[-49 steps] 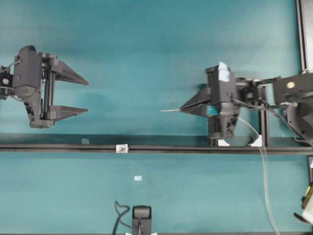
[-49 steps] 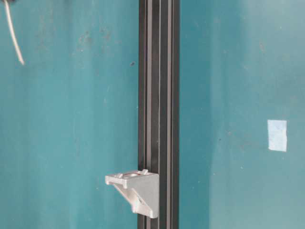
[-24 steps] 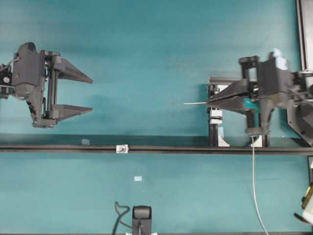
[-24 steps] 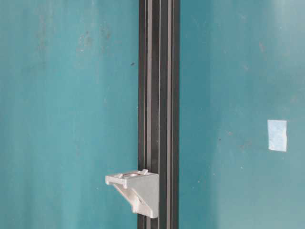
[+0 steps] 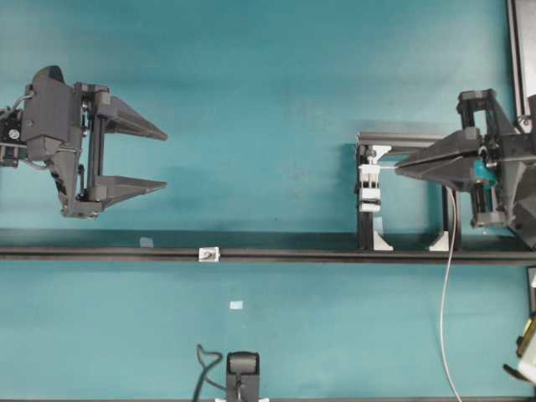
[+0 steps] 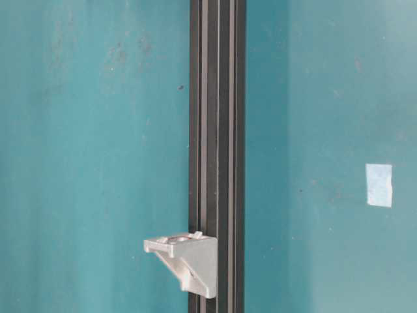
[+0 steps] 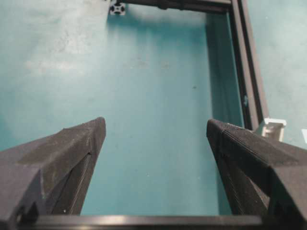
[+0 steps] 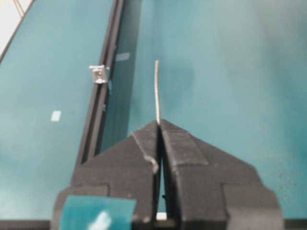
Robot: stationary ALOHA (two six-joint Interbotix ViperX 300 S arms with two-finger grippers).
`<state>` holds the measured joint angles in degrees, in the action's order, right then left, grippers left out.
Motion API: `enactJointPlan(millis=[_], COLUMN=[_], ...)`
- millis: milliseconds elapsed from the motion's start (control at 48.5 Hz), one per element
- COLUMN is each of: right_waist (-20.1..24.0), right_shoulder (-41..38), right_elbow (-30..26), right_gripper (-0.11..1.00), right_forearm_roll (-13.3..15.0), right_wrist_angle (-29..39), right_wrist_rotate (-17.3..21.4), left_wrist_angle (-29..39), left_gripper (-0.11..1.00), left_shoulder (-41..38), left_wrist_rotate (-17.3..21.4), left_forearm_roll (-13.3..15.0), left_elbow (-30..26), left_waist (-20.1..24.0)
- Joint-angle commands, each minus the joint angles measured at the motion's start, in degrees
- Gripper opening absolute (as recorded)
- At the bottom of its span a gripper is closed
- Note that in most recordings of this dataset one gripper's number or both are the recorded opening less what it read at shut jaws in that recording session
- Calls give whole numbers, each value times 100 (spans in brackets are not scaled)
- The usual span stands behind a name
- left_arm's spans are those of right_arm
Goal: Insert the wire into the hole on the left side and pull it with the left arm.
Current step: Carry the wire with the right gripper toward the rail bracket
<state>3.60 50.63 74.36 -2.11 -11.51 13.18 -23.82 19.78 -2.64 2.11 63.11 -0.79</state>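
The wire point(image 8: 157, 91) is a thin pale strand sticking out forward from the tips of my right gripper point(image 8: 159, 122), which is shut on it. From overhead, the right gripper point(image 5: 399, 167) is at the far right, pointing left, and the rest of the wire point(image 5: 444, 293) hangs down across the rail. The hole is in the white clamp block point(image 5: 208, 254) on the left side of the black square frame. My left gripper point(image 5: 162, 159) hovers far left, open and empty, with its fingertips wide apart point(image 7: 156, 127).
A long black rail point(image 5: 285, 254) crosses the teal table. The white-and-black clamp block point(image 5: 368, 186) stands in a black square frame just left of the right gripper's tip. A pale tape patch point(image 5: 236, 305) and a small camera point(image 5: 243, 373) lie nearer the front edge.
My right gripper has drawn back to the right with the wire, from left of the clamp frame to its right side. The wire tip has left the table-level view. The left gripper edged slightly right.
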Motion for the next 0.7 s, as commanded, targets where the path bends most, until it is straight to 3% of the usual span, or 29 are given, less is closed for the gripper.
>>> enactJointPlan(millis=[0,206,536,680], right_waist=[0,62,589,949], right_shoulder=[-105,-712,-2320,-3138], right_elbow=[26,123,-123,-290], right_gripper=[2,2,2,2], right_forearm_roll=[-18,-18,-35,-475], right_wrist_angle=[-272,-949,-2531,-3243], right_wrist_rotate=[97,193,149,-132], left_wrist_angle=[-88,-378,-1564,-1819], left_gripper=[81,80,80,80], left_shoulder=[0,-264,-896,-1160], left_wrist_rotate=[-9,-185,-387,-387], left_forearm_roll=[35,53,53,62], left_elbow=[-123,-88,167,167], left_waist=[-105,-466,-1028,-1143])
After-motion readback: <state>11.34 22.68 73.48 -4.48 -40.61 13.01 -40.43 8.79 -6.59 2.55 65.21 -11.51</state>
